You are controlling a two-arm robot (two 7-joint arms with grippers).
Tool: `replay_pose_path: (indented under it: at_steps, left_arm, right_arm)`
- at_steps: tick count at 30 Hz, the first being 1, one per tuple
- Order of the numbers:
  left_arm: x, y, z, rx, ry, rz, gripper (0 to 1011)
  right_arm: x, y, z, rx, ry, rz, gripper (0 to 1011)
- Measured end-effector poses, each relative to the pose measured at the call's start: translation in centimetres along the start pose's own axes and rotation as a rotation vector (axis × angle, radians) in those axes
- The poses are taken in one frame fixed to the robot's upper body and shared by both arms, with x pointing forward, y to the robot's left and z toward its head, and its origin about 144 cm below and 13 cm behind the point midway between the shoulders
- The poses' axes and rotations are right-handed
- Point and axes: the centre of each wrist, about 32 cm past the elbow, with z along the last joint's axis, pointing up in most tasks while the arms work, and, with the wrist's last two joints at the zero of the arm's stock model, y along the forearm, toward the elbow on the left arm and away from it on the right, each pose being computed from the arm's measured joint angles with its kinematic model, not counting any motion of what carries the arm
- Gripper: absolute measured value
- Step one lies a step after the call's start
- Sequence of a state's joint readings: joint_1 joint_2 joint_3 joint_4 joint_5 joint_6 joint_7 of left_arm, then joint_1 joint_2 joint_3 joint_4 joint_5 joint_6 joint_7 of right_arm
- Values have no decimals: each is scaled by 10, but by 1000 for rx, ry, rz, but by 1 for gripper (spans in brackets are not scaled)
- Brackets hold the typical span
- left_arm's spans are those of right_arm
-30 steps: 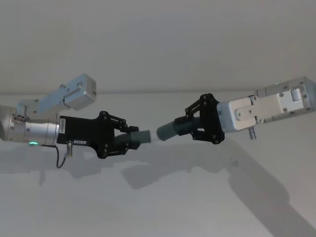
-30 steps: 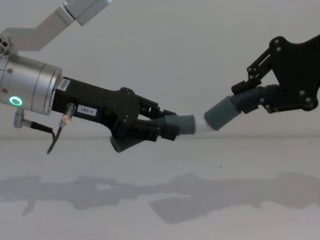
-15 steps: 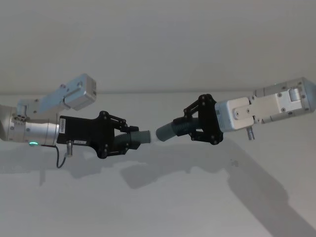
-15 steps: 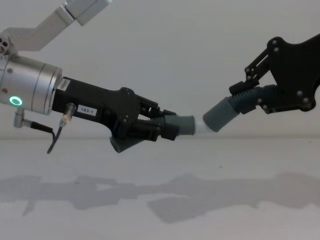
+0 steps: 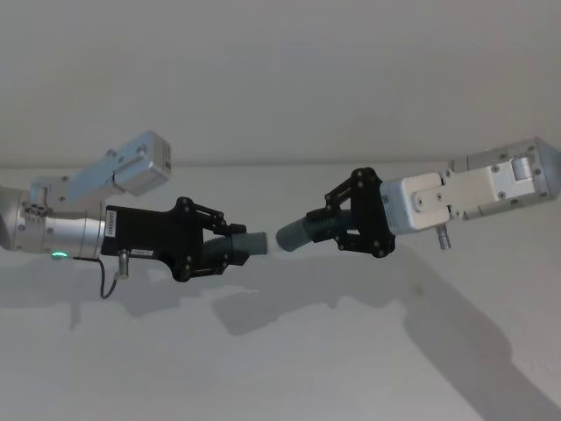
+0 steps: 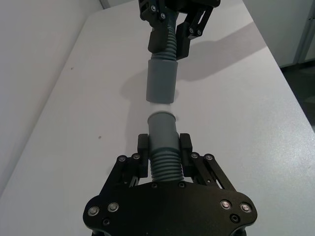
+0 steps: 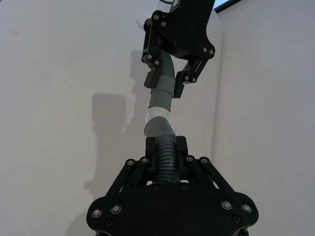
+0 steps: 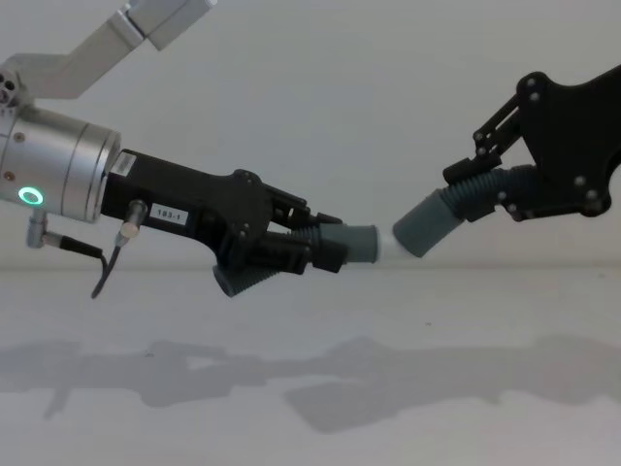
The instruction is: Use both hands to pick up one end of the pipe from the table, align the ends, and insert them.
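At left of the head view, left gripper (image 5: 226, 248) comes in from mid-left, silver wrist with green ring light (image 5: 59, 256), fingers clamped near the end of the left pipe piece (image 5: 250, 244), where the smooth grey sleeve meets the ribbed part. That piece points right, held above the table (image 5: 289, 368); its white tip (image 8: 387, 248) shows in the chest view at frame centre.

Centre: white tip sits right at the open mouth (image 8: 407, 240) of the right pipe piece (image 8: 441, 216). Left wrist view shows the tip (image 6: 160, 107) bridging the two grey sleeves, pieces roughly in line. Chest view shows them meeting at an angle, right piece sloping down to the left. How deep the tip sits inside the mouth: cannot tell.

Right: right gripper (image 5: 337, 226) enters from the upper right edge, fingers closed on the ribbed section of its piece, mouth end pointing left. Right wrist view shows that piece (image 7: 164, 147) bent toward the left gripper (image 7: 167, 78) farther off. Shadows of both arms fall on the table below.
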State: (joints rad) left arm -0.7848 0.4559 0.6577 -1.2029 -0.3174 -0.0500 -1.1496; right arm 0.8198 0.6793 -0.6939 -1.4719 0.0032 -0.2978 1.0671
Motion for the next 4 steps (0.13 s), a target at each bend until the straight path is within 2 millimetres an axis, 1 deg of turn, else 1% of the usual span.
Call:
replay_pose_path:
  at_steps: [4]
  left_arm:
    - [0, 0, 0, 0, 0, 0, 336]
  right_arm:
    - [0, 0, 0, 0, 1, 0, 214]
